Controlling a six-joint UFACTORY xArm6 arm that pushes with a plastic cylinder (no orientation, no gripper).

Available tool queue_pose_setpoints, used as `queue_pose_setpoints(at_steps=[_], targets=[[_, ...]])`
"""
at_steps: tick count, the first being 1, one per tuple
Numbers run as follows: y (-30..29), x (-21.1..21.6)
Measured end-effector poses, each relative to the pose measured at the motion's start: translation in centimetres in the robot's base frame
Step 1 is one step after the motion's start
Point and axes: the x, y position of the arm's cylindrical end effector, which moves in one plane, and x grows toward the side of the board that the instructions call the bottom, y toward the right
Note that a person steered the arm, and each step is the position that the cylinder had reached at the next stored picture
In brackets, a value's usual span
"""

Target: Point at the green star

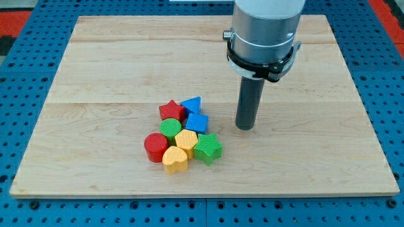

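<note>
The green star (207,149) lies at the right end of a tight cluster of blocks below the middle of the wooden board (113,75). My tip (245,128) touches the board to the star's upper right, about a block's width apart from it and just right of the blue cube (197,123). The cluster also holds a red star (171,111), a blue triangle (192,104), a green round block (170,129), a yellow hexagon-like block (187,140), a red round block (155,147) and a yellow heart (175,159).
The arm's grey cylindrical body (263,34) hangs over the board's top right part. A blue pegboard surface (25,38) surrounds the board on all sides.
</note>
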Motion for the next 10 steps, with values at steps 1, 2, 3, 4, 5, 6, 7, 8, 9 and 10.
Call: queue_pose_setpoints(at_steps=[1,2,3,4,5,6,7,8,9,10], targets=[[0.0,0.0],[0.0,0.1],[0.2,1.4],[-0.6,2.4],[-0.6,4.7],[-0.6,5.4],[-0.6,5.5],[-0.6,5.5],[-0.8,6.8],[-2.6,9.3]])
